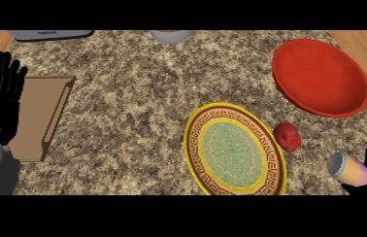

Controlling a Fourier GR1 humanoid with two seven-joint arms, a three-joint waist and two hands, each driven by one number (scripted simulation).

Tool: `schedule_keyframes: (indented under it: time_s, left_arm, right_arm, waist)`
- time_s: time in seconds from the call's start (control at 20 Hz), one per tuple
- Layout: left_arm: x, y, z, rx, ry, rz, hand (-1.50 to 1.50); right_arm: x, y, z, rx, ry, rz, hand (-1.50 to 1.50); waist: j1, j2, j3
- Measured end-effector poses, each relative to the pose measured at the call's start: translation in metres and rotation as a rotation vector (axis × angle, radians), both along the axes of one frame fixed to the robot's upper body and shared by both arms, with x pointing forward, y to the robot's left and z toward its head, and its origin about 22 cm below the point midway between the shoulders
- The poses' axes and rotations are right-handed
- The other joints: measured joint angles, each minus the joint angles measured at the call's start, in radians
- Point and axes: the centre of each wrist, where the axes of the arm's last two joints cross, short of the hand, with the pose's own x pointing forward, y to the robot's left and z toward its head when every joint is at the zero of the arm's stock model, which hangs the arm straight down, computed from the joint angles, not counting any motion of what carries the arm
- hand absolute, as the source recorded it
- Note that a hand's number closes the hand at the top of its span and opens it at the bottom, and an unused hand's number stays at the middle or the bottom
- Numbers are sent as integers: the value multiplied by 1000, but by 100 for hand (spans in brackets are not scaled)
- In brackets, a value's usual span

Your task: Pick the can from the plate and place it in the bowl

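Can (348, 170) tilts, top up-left, off the plate (193, 134); right fingers (360, 188) mostly hidden, grip unclear; left hand (10, 97) released.

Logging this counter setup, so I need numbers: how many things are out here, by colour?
Red: 2, the bowl and a small lump
Yellow-rimmed: 1, the plate
Brown: 1, a board
Silver and orange: 1, the can at the right edge, off the plate
Grey, cut off at the top: 2
Total: 7
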Motion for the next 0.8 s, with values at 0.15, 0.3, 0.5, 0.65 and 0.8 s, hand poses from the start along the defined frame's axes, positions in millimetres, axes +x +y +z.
schedule_keyframes:
  time_s: [0.15, 0.3, 0.5, 0.65, 0.8]
  left_arm:
    - [-3, 3, -1, -1, 0, 3, 0]
    - [-5, 3, -2, -2, -1, 4, 0]
    - [-5, 2, -2, -3, 0, -10, 0]
    - [-3, -1, -1, -1, -4, -20, 0]
    - [1, -7, 2, 4, -10, -46, 0]
  right_arm:
    - [-5, -56, 24, -40, -55, -54, 150]
    - [-16, -108, 53, -61, -126, -79, 150]
    - [-33, -159, 91, -1, -249, -38, 150]
    - [-49, -190, 123, 28, -352, 22, 150]
    - [-63, -215, 148, 80, -454, 70, 150]
  waist:
    - [1, -3, 1]
    - [3, -6, 0]
    - [17, -7, -1]
    - [26, -6, -3]
    - [50, -2, -4]
